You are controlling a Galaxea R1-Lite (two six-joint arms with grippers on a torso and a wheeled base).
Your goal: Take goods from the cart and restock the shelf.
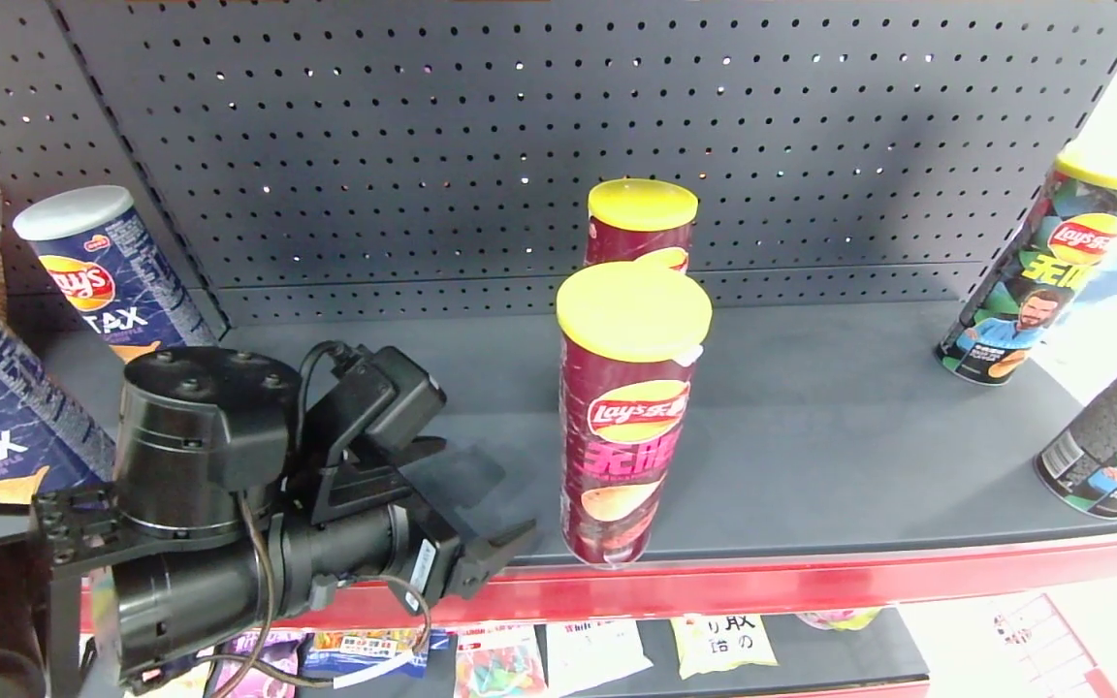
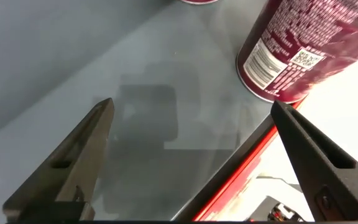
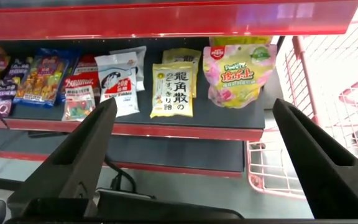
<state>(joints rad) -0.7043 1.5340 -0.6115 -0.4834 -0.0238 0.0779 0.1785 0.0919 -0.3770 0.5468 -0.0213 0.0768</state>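
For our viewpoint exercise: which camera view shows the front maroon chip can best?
The head view: the front maroon can stands whole, lid to base, near the shelf edge. The left wrist view gives its lower end; the right wrist view faces snack bags lower down.

Hard white glare burns out the space past the right end of the shelf point(image 1: 859, 427), a soft blocky shadow lies on its grey board beneath the left gripper point(image 2: 191, 106), and pinpoints of light pierce the holed back panel point(image 1: 520, 145).

A yellow-lidded maroon chip can point(image 1: 628, 427) is standing upright at the shelf point(image 1: 811, 436) front edge; a second can point(image 1: 641, 228), seemingly alike, is standing just behind.
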